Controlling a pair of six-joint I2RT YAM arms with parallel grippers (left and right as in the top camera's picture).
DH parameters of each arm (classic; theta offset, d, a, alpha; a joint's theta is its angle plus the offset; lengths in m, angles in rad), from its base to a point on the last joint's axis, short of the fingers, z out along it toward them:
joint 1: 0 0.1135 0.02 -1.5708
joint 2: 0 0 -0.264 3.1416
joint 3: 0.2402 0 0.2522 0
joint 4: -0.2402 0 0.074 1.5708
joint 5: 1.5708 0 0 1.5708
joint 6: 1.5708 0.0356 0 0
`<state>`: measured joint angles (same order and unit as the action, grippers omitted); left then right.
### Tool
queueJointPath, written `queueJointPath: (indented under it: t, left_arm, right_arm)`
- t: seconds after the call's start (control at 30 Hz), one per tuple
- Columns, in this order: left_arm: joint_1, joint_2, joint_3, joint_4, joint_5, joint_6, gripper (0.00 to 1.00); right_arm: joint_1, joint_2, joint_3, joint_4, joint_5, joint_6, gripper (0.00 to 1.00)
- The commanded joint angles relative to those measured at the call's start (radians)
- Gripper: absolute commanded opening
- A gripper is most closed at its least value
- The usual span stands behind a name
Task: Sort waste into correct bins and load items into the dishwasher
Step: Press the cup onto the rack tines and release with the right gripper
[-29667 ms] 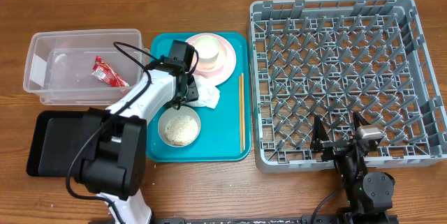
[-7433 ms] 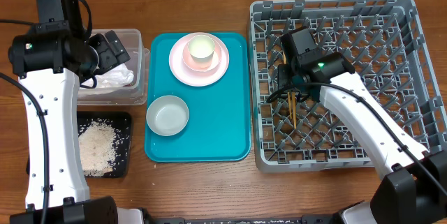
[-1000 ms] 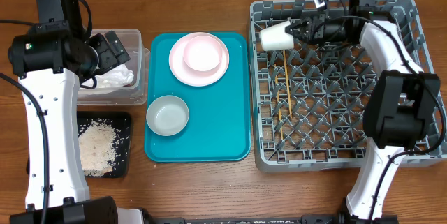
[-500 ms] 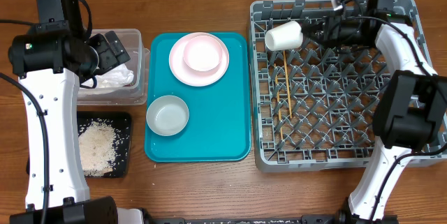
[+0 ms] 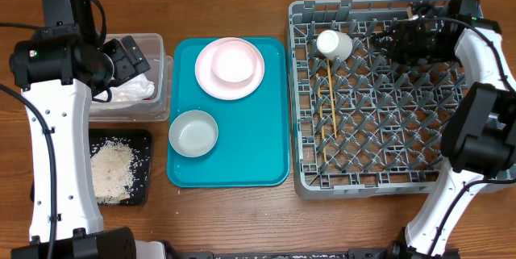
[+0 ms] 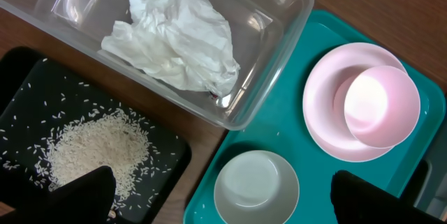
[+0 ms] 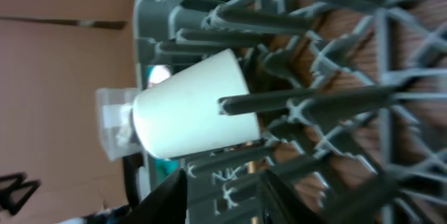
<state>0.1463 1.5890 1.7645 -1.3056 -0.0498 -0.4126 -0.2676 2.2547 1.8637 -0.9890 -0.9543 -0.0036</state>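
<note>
We count one cream cup (image 5: 333,44), tipped on its side among the pegs near the far left corner of the grey dish rack (image 5: 379,185), just inside its rim. Two chopsticks (image 5: 329,102) lie along the rack floor just below the cup. The right tool (image 5: 401,39) sits over the rack, apart from the cup, with its fingers mostly closed and holding nothing.

On the teal tray (image 5: 250,158) we see one pink plate (image 5: 211,85) carrying one smaller pink dish (image 5: 232,60). One white-grey bowl (image 5: 193,133) sits there too, and bare teal runs down the tray's right side.

One clear tub (image 6: 276,56) holds one crumpled napkin (image 6: 174,39), and one black tray (image 6: 21,84) holds the rice (image 6: 94,147). Both bins lie just beside the teal tray's left edge. The left tool (image 5: 125,57) hovers above the tub, its fingers spread wide and empty.
</note>
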Motion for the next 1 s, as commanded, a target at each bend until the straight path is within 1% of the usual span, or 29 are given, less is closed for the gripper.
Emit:
queueJointPath:
  t: [0.0, 0.03, 0.17, 0.3, 0.53, 0.63, 0.77, 0.97]
  left_arm:
    - [0.004, 0.000, 0.016, 0.001, -0.005, 0.005, 1.00]
    - [0.004, 0.000, 0.016, 0.001, -0.005, 0.005, 1.00]
    - [0.004, 0.000, 0.016, 0.001, -0.005, 0.005, 1.00]
    - [0.004, 0.000, 0.016, 0.001, -0.005, 0.005, 1.00]
    - [0.004, 0.000, 0.016, 0.001, -0.005, 0.005, 1.00]
    - [0.004, 0.000, 0.016, 0.001, -0.005, 0.005, 1.00]
    - [0.004, 0.000, 0.016, 0.001, -0.005, 0.005, 1.00]
    - [0.004, 0.000, 0.016, 0.001, -0.005, 0.005, 1.00]
  right_arm:
    - [0.040, -0.135, 0.089, -0.027, 0.169, 0.011, 0.27]
    - [0.062, -0.163, 0.098, -0.039, 0.216, 0.011, 0.24]
    - [0.175, -0.246, 0.102, -0.055, 0.403, 0.003, 0.05]
    - [0.334, -0.257, 0.096, -0.055, 0.623, 0.003, 0.04]
    - [0.493, -0.200, 0.071, -0.032, 0.877, 0.004, 0.04]
    - [0.516, -0.171, 0.071, -0.028, 0.962, 0.006, 0.04]
    - [0.508, -0.152, 0.071, -0.019, 1.083, 0.066, 0.04]
    - [0.467, -0.151, 0.071, -0.032, 1.093, 0.087, 0.04]
